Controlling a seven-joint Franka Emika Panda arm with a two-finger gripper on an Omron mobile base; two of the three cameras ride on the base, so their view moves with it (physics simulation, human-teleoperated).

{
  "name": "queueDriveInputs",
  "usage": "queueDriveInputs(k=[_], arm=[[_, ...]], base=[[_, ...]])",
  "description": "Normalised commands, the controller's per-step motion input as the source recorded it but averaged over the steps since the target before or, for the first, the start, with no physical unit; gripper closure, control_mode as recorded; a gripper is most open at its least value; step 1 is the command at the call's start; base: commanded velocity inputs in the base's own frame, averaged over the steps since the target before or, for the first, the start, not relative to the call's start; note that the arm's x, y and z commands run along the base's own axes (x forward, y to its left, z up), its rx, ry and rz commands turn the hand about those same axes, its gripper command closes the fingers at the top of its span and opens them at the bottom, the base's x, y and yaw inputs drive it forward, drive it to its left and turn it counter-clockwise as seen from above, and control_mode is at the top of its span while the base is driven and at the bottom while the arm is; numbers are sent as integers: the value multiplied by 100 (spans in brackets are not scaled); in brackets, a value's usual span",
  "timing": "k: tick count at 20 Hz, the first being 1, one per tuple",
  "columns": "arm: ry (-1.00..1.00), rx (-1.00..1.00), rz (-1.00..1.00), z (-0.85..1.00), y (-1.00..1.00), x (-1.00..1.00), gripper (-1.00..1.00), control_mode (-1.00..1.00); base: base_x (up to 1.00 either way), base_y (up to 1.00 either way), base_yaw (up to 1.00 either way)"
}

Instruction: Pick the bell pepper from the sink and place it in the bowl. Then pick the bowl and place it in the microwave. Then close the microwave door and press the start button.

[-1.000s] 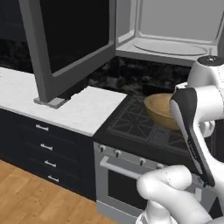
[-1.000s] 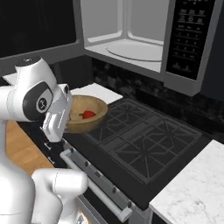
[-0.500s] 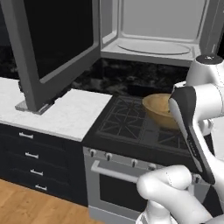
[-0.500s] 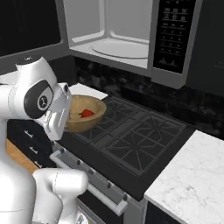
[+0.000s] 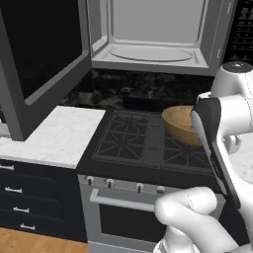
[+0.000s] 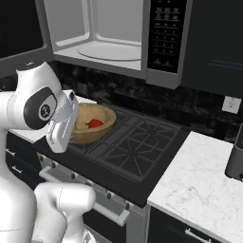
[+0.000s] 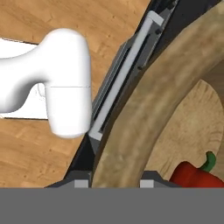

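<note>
The tan wooden bowl [image 5: 177, 123] hangs over the stove beside my arm, with the red bell pepper [image 6: 95, 123] lying inside it. In the hand view my gripper [image 7: 116, 183] is shut on the bowl's thick rim [image 7: 144, 109], one fingertip on each side, and the bell pepper [image 7: 197, 176] shows at the lower right. Above the stove the microwave [image 5: 148, 54] stands open, its pale interior and glass turntable bare. The microwave door [image 5: 39, 54] swings out wide to the left. The microwave's dark control panel [image 6: 163, 33] shows in the right base view. The sink is out of view.
The black gas stove [image 5: 143, 143] with its oven handle [image 5: 123, 202] lies below the microwave. White marble counters flank it [image 5: 54, 133] [image 6: 204, 185]. A dark container [image 6: 235, 161] stands at the far right, beside a wall outlet [image 6: 231, 104].
Both base views have shifted: the base has turned to the right, so stove and microwave now sit more centred. The bowl with the pepper stays in my grip.
</note>
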Motion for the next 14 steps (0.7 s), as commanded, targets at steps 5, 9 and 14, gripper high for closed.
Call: queueDriveInputs(k=[5, 9, 14], arm=[[0, 0, 0, 25, 5, -36, 100, -100], [-43, 0, 3, 97, 32, -48, 100, -100], [-38, 0, 12, 82, 20, -5, 100, -100]], base=[[0, 0, 0], [0, 0, 0], [0, 0, 0]])
